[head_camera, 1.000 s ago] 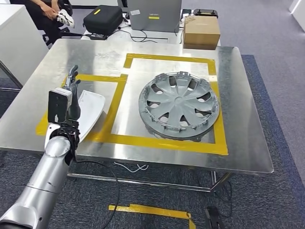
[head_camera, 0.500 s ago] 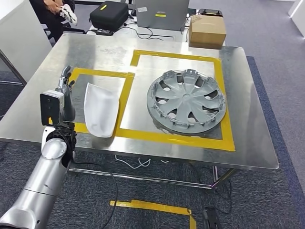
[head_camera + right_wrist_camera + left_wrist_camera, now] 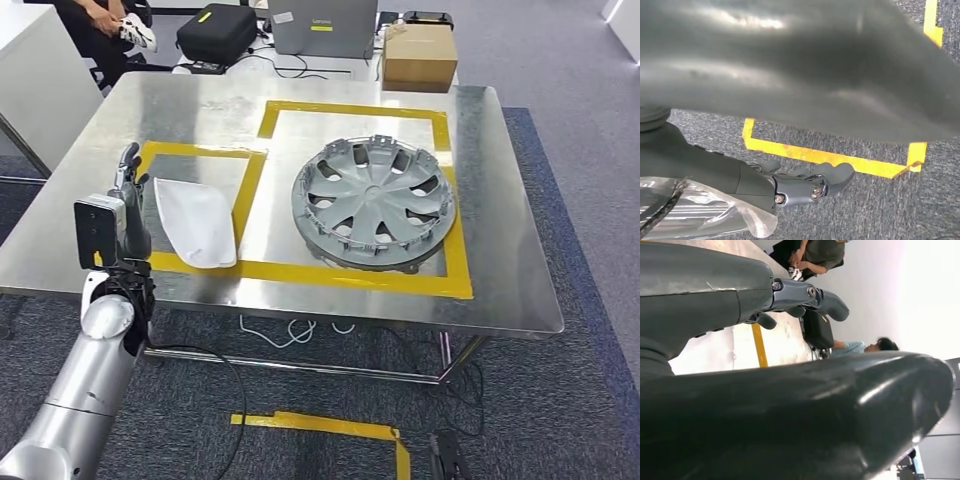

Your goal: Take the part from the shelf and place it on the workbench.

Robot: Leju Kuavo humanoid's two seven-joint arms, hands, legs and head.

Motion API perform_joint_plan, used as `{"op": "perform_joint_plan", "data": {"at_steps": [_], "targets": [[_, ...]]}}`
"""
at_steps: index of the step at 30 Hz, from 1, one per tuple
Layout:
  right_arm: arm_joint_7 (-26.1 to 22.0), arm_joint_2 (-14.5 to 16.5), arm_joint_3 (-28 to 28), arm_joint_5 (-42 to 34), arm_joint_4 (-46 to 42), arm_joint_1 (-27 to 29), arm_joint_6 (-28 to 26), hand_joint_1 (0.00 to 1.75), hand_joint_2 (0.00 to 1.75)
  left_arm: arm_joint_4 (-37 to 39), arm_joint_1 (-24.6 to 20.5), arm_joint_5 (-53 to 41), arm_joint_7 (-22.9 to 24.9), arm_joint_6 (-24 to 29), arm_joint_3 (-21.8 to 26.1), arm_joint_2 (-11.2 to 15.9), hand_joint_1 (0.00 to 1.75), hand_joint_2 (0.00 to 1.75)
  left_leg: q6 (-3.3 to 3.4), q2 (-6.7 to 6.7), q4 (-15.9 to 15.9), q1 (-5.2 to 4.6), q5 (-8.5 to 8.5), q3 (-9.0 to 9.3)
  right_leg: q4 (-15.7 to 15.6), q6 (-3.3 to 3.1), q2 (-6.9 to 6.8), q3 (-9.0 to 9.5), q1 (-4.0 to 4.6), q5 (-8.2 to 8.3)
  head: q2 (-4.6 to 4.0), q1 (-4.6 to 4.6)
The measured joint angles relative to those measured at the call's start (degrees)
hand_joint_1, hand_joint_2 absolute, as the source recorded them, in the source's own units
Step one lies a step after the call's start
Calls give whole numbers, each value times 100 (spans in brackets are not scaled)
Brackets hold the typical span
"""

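Grey-blue carpet floor, office setting; a steel workbench [image 3: 498,250] marked with yellow tape outlines [image 3: 355,282] takes the middle of the head view. Landmark: the grey wheel cover [image 3: 374,201], lying flat inside the larger taped rectangle. The white part [image 3: 195,220] lies flat on the bench well to the left of the wheel cover, inside the smaller taped rectangle, its near edge overlapping the tape line. Left hand [image 3: 130,200] stands upright just left of the part, farther still from the wheel cover, apart from the part, fingers extended and holding nothing; the left wrist view shows its fingers [image 3: 817,295] straight with nothing between them and the thumb. Right hand [image 3: 802,185] hangs over carpet with yellow floor tape [image 3: 821,156] beneath, fingers lightly extended and empty, clear plastic film [image 3: 715,210] beside the arm. Beyond the wheel cover, past the bench's far edge: a cardboard box [image 3: 419,57], a grey laptop [image 3: 324,25], a black case [image 3: 216,35], a seated person [image 3: 98,25].
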Motion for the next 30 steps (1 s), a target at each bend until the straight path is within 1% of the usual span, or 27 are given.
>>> {"op": "perform_joint_plan", "data": {"at_steps": [1,2,3,4,6,7,8,9,10,11,12,13,14,15,16,17,18,19,21,22,23,24,26,27,28,29,30], "targets": [[0,0,0,0,0,-3,0,0,0,-4,-7,-1,0,0,0,1,0,0,18,0,-415,-5,131,231,13,19,1,-14,12,8,0,-1],[0,0,0,0,0,-7,0,0,0,-9,-14,-1,0,0,0,2,0,0,42,-2,-725,-11,212,391,26,42,1,-35,22,20,-1,2],[0,0,1,0,0,-12,0,0,0,-14,-15,1,0,1,0,3,0,0,66,-5,-889,-19,235,461,37,71,1,-59,32,34,-1,7],[0,0,1,1,0,-16,1,0,0,-16,-10,3,0,1,0,4,0,0,93,-8,-928,-30,224,459,43,107,0,-83,38,54,-1,8],[4,0,2,1,0,-15,1,0,0,-18,2,18,-1,2,4,10,0,0,174,-5,-947,-24,272,422,55,172,4,-130,28,63,-1,10],[7,0,2,1,0,-15,-1,0,0,-21,1,28,-2,1,7,10,0,0,223,1,-961,-17,303,407,126,202,6,-180,22,-9,0,13],[11,0,2,0,0,-16,-2,0,0,-25,-3,39,-4,1,9,9,0,0,271,8,-977,-7,336,385,310,226,9,-271,16,-151,0,27],[14,0,2,0,0,-18,-2,0,0,-28,-3,47,-7,-1,9,5,0,0,305,13,-983,-3,366,354,616,246,12,-409,7,-355,0,37],[25,0,2,1,0,-18,-3,0,0,-31,5,52,-4,-3,10,3,0,0,324,14,-980,-6,392,315,1013,265,11,-566,3,-573,1,47],[54,0,2,2,1,-12,-4,0,0,-31,22,61,4,-5,10,3,0,0,332,15,-978,-11,419,274,1399,279,12,-714,0,-746,1,53],[86,0,2,3,1,4,-7,0,0,-30,48,77,12,-7,11,4,0,0,332,16,-977,-15,446,237,1646,287,12,-795,-1,-831,0,50],[116,0,2,4,2,29,-10,0,0,-27,80,97,8,-8,13,4,0,0,327,15,-975,-17,469,205,1677,288,12,-767,-1,-811,-1,52],[135,0,2,5,2,59,-15,0,0,-22,114,123,-13,-9,17,4,0,0,316,12,-972,-19,489,180,1470,281,12,-619,-1,-693,-1,52],[131,-1,2,5,2,87,-23,0,0,-17,145,146,-50,-9,24,4,0,0,301,9,-967,-19,505,163,1076,264,11,-375,0,-517,-1,53],[122,-1,2,5,2,107,-31,0,0,-13,168,163,-90,-9,31,4,0,0,282,7,-961,-22,518,148,642,245,12,-123,3,-383,-1,53],[108,-2,2,4,2,118,-42,0,0,-9,180,174,-124,-9,39,4,0,0,256,6,-948,-31,534,128,289,220,14,84,9,-292,-1,50],[98,-2,2,4,2,127,-50,0,0,-5,187,181,-146,-9,46,5,0,0,225,7,-939,-39,555,107,70,194,18,206,18,-250,0,48],[91,-2,2,4,2,138,-54,0,0,-1,194,186,-160,-10,50,5,0,0,188,9,-936,-44,580,89,-4,170,22,241,30,-253,-1,45],[87,-2,2,5,2,167,-59,0,0,7,209,193,-175,-15,57,7,0,0,119,9,-932,-37,613,63,-18,109,21,230,33,-199,-1,47],[87,-2,2,5,2,174,-61,0,0,9,215,194,-179,-16,65,7,0,0,88,7,-886,-29,563,39,-28,72,14,218,26,-165,-1,43],[87,-2,2,6,2,173,-62,0,0,11,217,194,-181,-17,76,8,0,0,58,5,-742,-23,436,-19,-41,33,6,198,15,-129,-1,35],[87,-2,2,6,2,168,-62,0,0,14,220,194,-181,-17,89,11,0,0,27,5,-470,-14,235,-124,-51,1,-1,170,6,-94,-1,27],[89,-2,2,7,2,167,-59,0,0,24,243,195,-181,-17,103,16,0,0,-25,4,325,-5,-221,-408,-44,-29,-4,87,10,-37,-1,15],[90,-2,2,7,2,172,-58,0,0,29,263,196,-182,-17,105,19,0,0,-39,4,632,-2,-353,-499,-38,-30,-4,44,11,-9,-1,15],[91,-2,2,7,2,178,-56,0,0,33,281,196,-182,-17,106,20,0,0,-42,4,735,0,-374,-491,-32,-25,-3,3,12,18,0,15],[92,-2,2,7,2,181,-56,0,0,36,292,196,-182,-17,107,21,0,0,-35,5,597,0,-290,-367,-24,-18,0,-32,12,42,0,14],[92,-2,2,7,2,183,-55,0,0,36,294,196,-183,-17,109,21,0,0,-18,5,247,0,-133,-138,-17,-6,3,-57,12,62,0,14]]}}
